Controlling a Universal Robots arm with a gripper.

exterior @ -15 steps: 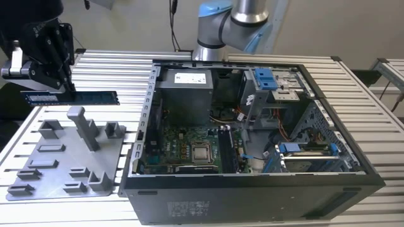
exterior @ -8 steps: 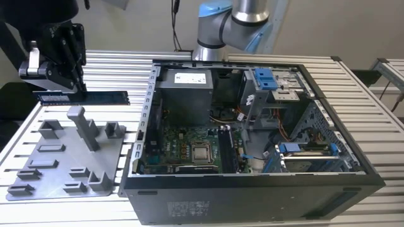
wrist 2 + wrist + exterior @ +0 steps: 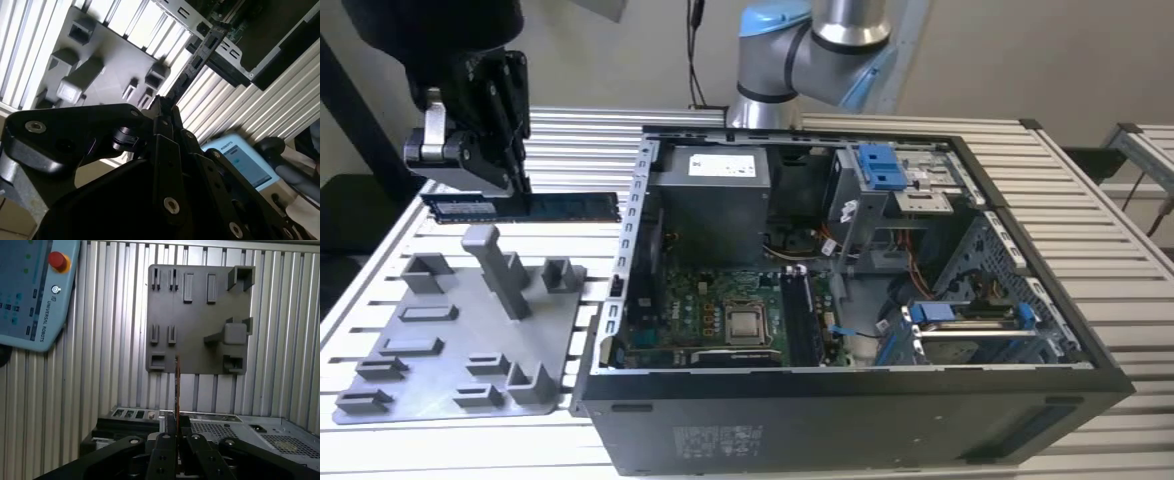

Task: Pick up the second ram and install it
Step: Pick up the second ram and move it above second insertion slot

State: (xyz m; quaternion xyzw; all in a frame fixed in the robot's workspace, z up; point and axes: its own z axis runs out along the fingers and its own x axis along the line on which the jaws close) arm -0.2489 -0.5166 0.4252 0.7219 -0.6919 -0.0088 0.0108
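Second ram (image 3: 520, 207) is a long, narrow, flat stick. Its dark blue-green board carries black chips and a pale sticker at the end toward the exterior view's left. It hangs level in the air at the upper left of the exterior view, above the far edge of a grey moulded tray (image 3: 454, 330), and its other end is close to the open computer case (image 3: 854, 420). The black hand (image 3: 480, 195) pinches the stick near its middle. In the first wrist view the stick shows edge-on as a thin strip (image 3: 177, 385) running out from between the pressed fingers (image 3: 159, 112). The tray is matt plastic with blocky posts and slots. It lies on a ribbed metal counter (image 3: 1107, 330) beside the case, whose green motherboard (image 3: 707, 300) lies exposed.
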